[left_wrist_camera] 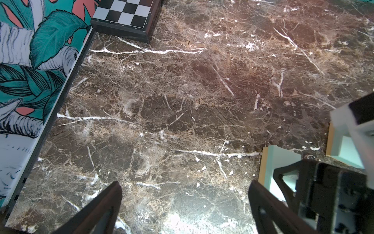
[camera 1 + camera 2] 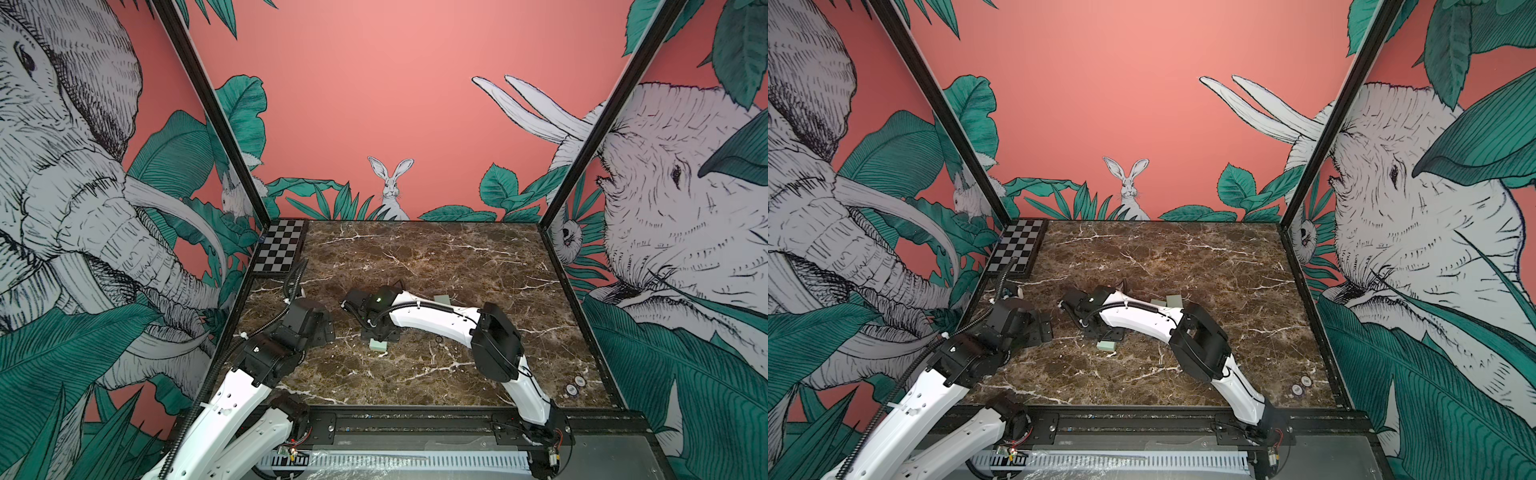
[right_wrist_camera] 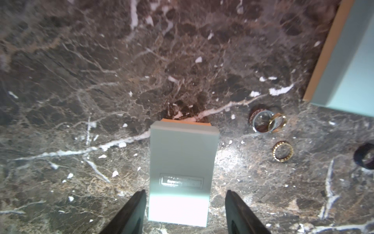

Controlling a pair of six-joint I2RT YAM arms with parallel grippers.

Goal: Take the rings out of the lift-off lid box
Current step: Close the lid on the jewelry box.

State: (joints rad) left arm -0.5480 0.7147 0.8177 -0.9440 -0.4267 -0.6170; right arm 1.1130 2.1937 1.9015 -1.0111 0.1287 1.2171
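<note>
On the left, the left gripper (image 1: 185, 184) hangs spread wide and empty over bare marble (image 1: 182, 101), parked out of the way, I'd guess. Mid-table, the right gripper (image 3: 185, 192) straddles the mint box (image 3: 183, 160), jaws parted and clear of both its sides, gripping nothing. Just right of it the rings (image 3: 263, 121) lie loose on the marble, outside the box, so the job doesn't look done yet.

A robot test booth: mural walls (image 2: 374, 104) around a marble tabletop (image 2: 415, 257).
</note>
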